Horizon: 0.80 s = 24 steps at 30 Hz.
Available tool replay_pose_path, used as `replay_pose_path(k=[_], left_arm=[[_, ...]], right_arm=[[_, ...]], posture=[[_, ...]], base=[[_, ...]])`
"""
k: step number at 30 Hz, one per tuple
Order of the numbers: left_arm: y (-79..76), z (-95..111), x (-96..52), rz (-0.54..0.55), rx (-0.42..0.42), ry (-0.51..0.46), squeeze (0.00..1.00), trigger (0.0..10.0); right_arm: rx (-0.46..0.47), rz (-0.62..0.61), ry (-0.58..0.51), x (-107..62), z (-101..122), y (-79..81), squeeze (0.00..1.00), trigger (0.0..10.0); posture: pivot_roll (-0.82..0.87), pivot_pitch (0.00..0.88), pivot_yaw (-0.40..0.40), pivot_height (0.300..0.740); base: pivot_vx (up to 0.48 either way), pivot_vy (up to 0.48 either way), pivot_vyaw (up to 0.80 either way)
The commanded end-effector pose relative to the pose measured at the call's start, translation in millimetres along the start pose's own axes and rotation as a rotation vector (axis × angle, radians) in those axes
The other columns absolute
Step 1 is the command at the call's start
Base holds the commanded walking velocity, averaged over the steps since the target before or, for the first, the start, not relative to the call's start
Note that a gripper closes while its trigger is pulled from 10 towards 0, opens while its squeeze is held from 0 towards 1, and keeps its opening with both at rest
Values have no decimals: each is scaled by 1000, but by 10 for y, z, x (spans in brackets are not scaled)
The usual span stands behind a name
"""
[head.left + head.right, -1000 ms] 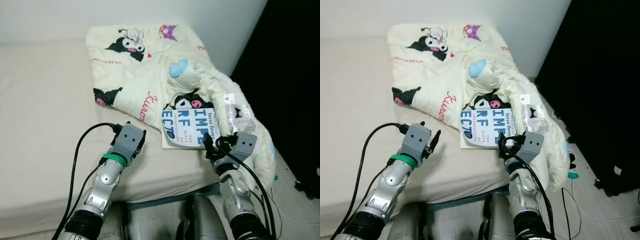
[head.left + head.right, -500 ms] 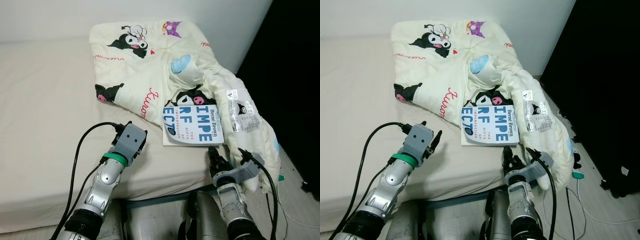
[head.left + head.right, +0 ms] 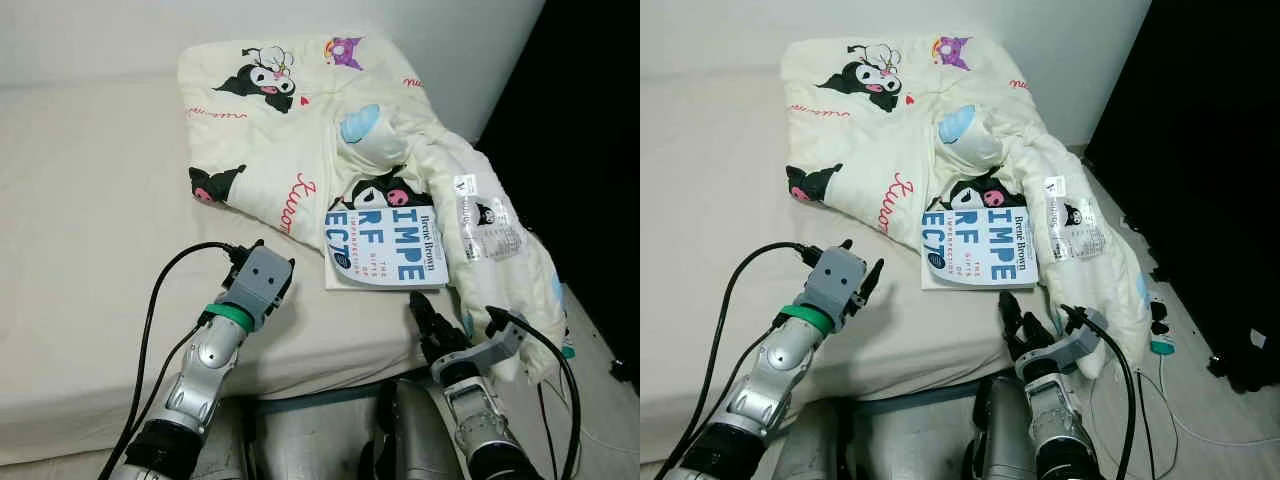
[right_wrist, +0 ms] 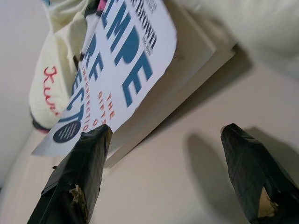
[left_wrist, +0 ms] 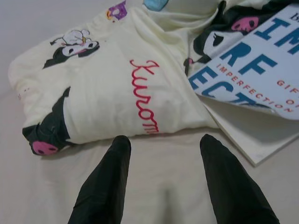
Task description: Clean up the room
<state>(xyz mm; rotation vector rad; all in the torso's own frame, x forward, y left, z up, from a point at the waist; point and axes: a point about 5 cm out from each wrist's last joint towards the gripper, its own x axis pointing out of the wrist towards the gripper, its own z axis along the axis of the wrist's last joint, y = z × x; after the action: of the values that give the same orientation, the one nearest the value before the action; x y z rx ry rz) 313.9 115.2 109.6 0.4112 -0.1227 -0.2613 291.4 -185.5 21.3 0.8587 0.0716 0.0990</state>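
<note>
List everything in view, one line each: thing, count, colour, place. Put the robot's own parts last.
bed: one, beige sheet, spanning the near and left part of the scene.
blanket: one, cream with black and pink cartoon figures and red script, crumpled on the bed's far right, one end hanging off the right edge.
book: one, white cover with blue letters, lying flat at the bed's near right edge, its far edge against the blanket, cover lifting a little.
wall: white, behind the bed.
floor: pale wood, right of the bed, with thin cables and a small teal thing lying on it.
left gripper: black fingers, open, over the bare sheet just short of the blanket.
right gripper: black fingers, open, low at the bed's edge, pointing at the book.
</note>
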Motion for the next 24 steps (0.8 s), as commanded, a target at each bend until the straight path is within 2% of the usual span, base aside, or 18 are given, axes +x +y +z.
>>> replay_pose_path(k=[1,4,5,6,8,13,14,24], left_arm=[[-33,-44,-42,-18,7,21,0,10000],[-27,-32,-48,-22,10,19,0,10000],[-25,-27,-51,-23,12,19,0,10000],[-21,-24,-54,-24,14,19,0,10000],[-16,-21,-61,-24,15,19,0,10000],[14,-27,-106,-27,24,26,0,10000],[23,-29,-118,-25,26,29,0,10000],[62,-7,-170,-20,36,37,0,10000]], right_arm=[[33,-12,31,-58,-84,-45,1000,10000],[26,-36,26,-34,-32,-80,1000,10000],[26,-46,21,-25,-7,-94,945,10000],[35,-52,15,-16,13,-100,39,10000],[36,-56,11,-7,30,-103,0,10000],[10,-39,-8,50,143,-92,0,10000],[5,-16,-21,96,217,-66,0,10000],[-10,106,-11,235,364,64,0,10000]], posture=[[125,161,52,586],[135,170,59,586],[140,175,62,586],[145,178,66,586],[151,186,72,586],[163,199,79,586],[170,204,80,586],[219,227,99,586]], base=[[0,0,0],[0,0,0],[0,0,0],[0,0,0],[0,0,0],[0,0,0],[0,0,0],[0,0,0]])
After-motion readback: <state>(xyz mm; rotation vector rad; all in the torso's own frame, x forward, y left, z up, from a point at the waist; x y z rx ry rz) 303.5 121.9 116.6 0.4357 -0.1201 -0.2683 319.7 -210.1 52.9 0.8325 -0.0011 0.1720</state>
